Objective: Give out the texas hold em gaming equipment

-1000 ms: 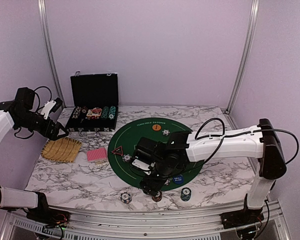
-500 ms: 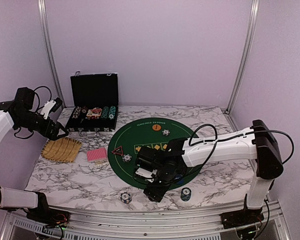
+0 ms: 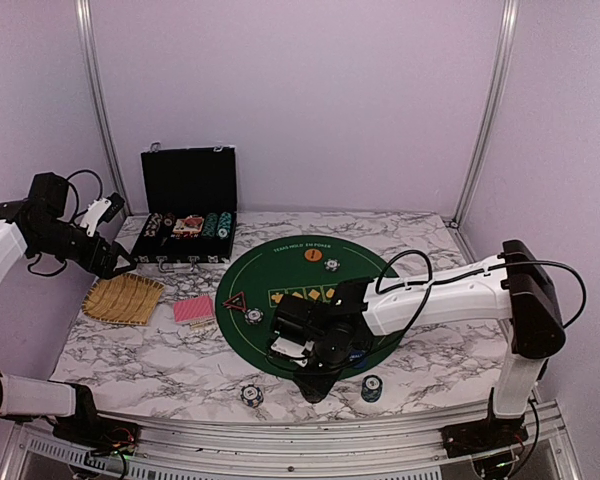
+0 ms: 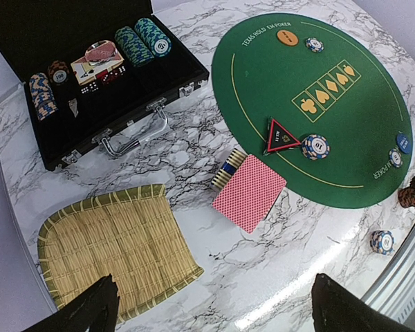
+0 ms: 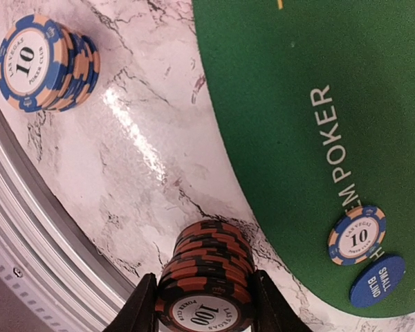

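My right claw [image 5: 203,308] pinches a stack of brown-and-orange striped poker chips [image 5: 206,263] on the white marble surface [image 5: 138,159], just off the round green felt mat [image 5: 318,83] at its near edge. My left claw [image 4: 214,297] hangs spread wide, well left of that mat.

One mat [image 4: 277,76], one tray [image 4: 111,242], one case [image 4: 55,28] — one card deck [image 4: 249,192], one triangle [image 4: 281,136].

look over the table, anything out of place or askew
Only the red-backed deck stands out: it lies skewed on the marble beside the green mat, partly over gold-and-blue-edged pieces poking out underneath. Nothing looks spilled or damaged.
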`<state>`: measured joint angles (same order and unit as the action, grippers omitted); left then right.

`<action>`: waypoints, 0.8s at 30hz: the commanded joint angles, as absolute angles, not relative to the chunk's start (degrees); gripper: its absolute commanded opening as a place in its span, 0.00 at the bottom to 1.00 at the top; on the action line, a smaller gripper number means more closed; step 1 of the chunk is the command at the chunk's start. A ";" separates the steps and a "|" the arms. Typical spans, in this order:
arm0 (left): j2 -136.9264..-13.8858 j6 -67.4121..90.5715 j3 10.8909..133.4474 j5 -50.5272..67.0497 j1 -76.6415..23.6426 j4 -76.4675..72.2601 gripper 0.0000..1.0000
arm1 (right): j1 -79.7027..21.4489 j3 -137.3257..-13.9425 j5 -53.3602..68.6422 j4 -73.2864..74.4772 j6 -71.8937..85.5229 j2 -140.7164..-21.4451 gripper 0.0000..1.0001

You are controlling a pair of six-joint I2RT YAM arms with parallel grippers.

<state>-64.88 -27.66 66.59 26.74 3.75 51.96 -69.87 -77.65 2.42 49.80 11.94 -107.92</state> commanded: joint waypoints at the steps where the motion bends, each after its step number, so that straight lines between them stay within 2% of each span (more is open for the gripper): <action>1: -64.18 -27.69 67.76 27.17 3.55 53.26 0.99 | -69.79 -79.19 1.69 50.05 11.61 -107.75 0.32; 14: -64.10 -27.69 67.59 27.12 3.58 53.28 0.99 | -69.49 -87.20 -2.30 55.19 10.61 -107.89 0.28; 24: -64.06 -27.77 67.48 26.77 3.55 53.35 0.99 | -64.49 -101.01 -3.63 53.33 8.90 -117.74 0.26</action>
